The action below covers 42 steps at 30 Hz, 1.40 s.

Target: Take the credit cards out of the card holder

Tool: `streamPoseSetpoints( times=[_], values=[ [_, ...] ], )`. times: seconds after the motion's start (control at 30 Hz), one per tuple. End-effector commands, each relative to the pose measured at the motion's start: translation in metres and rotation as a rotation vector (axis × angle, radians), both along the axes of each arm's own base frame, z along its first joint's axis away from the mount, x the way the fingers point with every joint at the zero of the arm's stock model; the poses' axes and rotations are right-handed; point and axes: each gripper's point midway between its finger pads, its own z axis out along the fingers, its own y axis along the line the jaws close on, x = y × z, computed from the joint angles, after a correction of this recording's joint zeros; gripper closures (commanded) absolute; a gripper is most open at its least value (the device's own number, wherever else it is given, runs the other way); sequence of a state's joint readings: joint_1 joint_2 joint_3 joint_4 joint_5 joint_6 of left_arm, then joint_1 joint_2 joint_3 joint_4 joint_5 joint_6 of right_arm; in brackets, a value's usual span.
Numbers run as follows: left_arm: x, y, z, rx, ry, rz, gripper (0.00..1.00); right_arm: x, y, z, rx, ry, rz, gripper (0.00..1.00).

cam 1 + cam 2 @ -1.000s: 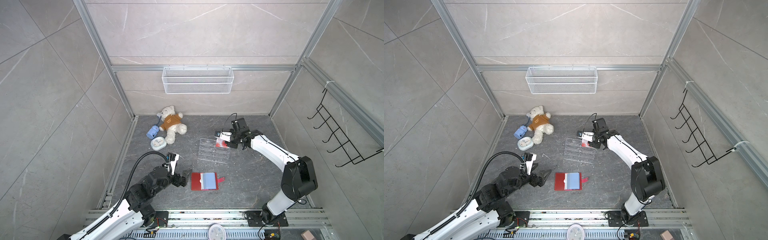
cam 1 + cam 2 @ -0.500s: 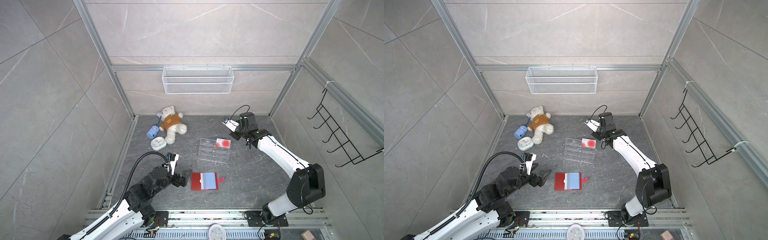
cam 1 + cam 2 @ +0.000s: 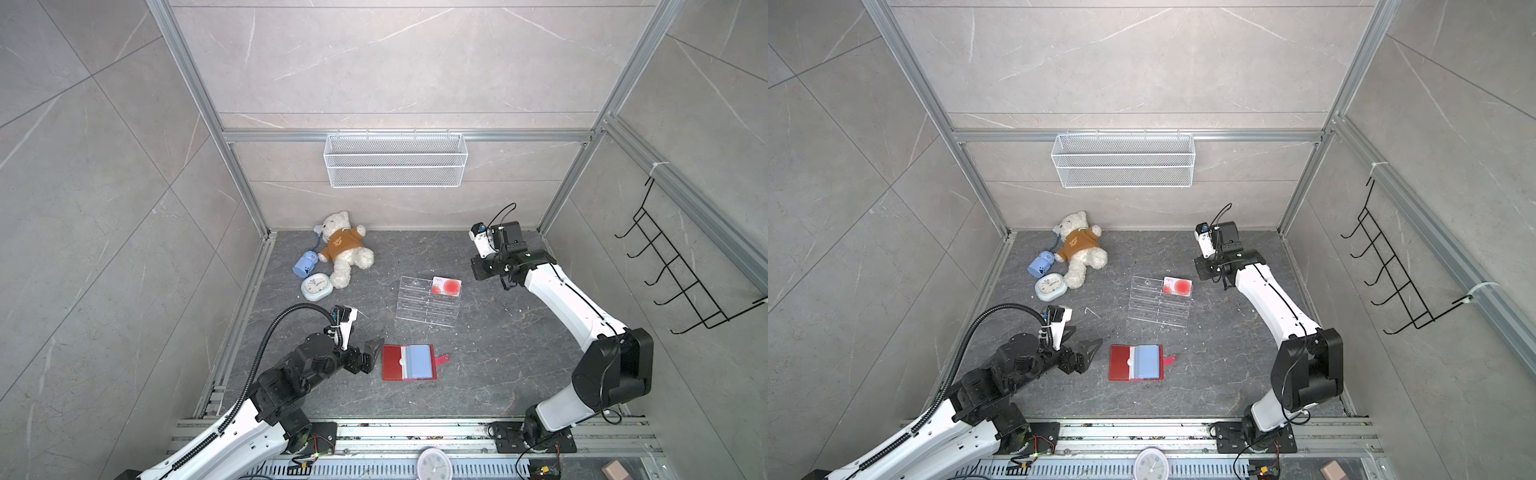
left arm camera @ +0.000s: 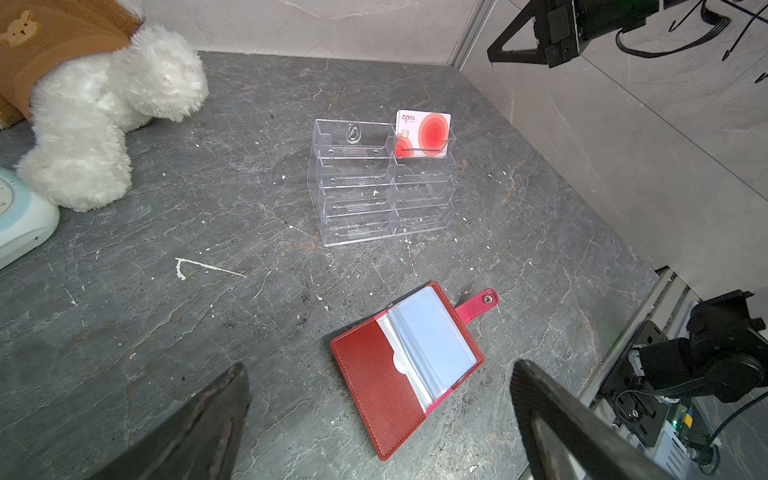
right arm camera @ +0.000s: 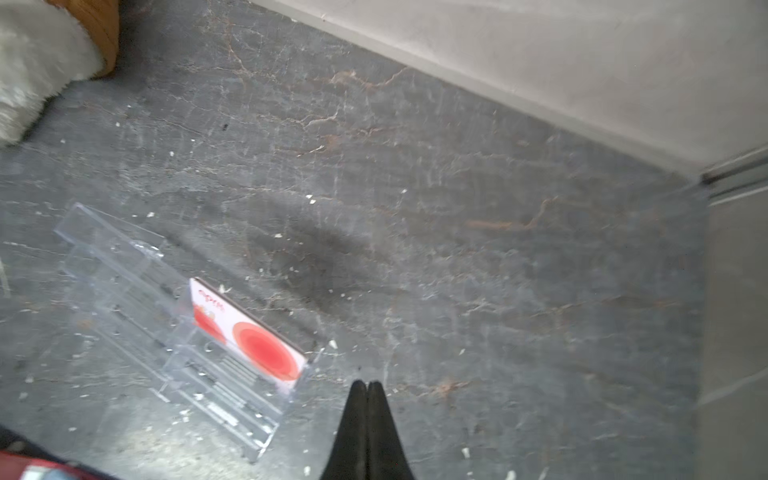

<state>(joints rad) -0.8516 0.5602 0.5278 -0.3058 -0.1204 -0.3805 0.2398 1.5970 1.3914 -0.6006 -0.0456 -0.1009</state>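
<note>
The red card holder (image 3: 409,362) (image 3: 1136,362) (image 4: 407,365) lies open on the dark floor, its pale blue sleeves facing up. No cards show inside them. One white credit card (image 3: 446,286) (image 3: 1178,286) (image 4: 423,134) (image 5: 249,336) with a red circle stands in the top right slot of a clear acrylic rack (image 3: 428,307) (image 3: 1156,309) (image 4: 357,195). My left gripper (image 3: 373,355) (image 3: 1091,355) (image 4: 378,368) is open and empty, just left of the holder. My right gripper (image 3: 478,270) (image 3: 1201,270) (image 5: 368,384) is shut on nothing, off the rack's back right corner.
A teddy bear (image 3: 343,249), a blue toy (image 3: 305,266) and a small clock (image 3: 316,286) lie at the back left. A wire basket (image 3: 395,160) hangs on the back wall and a black hook rack (image 3: 681,282) on the right wall.
The right gripper let go of the card in the rack's top slot, drew back toward the back right corner and shut. The left arm has not moved.
</note>
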Motion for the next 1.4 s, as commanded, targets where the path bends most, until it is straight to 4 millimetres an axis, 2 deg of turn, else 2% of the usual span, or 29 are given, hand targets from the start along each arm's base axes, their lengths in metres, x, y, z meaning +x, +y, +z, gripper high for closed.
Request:
streamPoseSetpoints(
  times=[0.0, 0.2, 0.63, 1.13, 1.37],
  values=[
    [0.002, -0.004, 0.012, -0.027, -0.039, -0.016, 0.01, -0.013, 0.008, -0.031, 0.11, 0.156, -0.088, 1.0],
    [0.001, -0.003, 0.011, -0.026, -0.036, -0.012, 0.01, -0.011, 0.004, -0.055, 0.1, 0.221, -0.15, 1.0],
    [0.002, -0.003, 0.009, -0.023, -0.035, -0.012, 0.01, -0.009, 0.008, -0.078, 0.112, 0.268, -0.163, 1.0],
    [0.002, -0.003, 0.009, -0.02, -0.035, -0.011, 0.01, -0.002, 0.023, -0.086, 0.116, 0.28, -0.134, 1.0],
    [0.002, -0.003, 0.009, -0.021, -0.037, -0.01, 0.01, 0.0, 0.031, -0.083, 0.117, 0.274, -0.117, 1.0]
  ],
)
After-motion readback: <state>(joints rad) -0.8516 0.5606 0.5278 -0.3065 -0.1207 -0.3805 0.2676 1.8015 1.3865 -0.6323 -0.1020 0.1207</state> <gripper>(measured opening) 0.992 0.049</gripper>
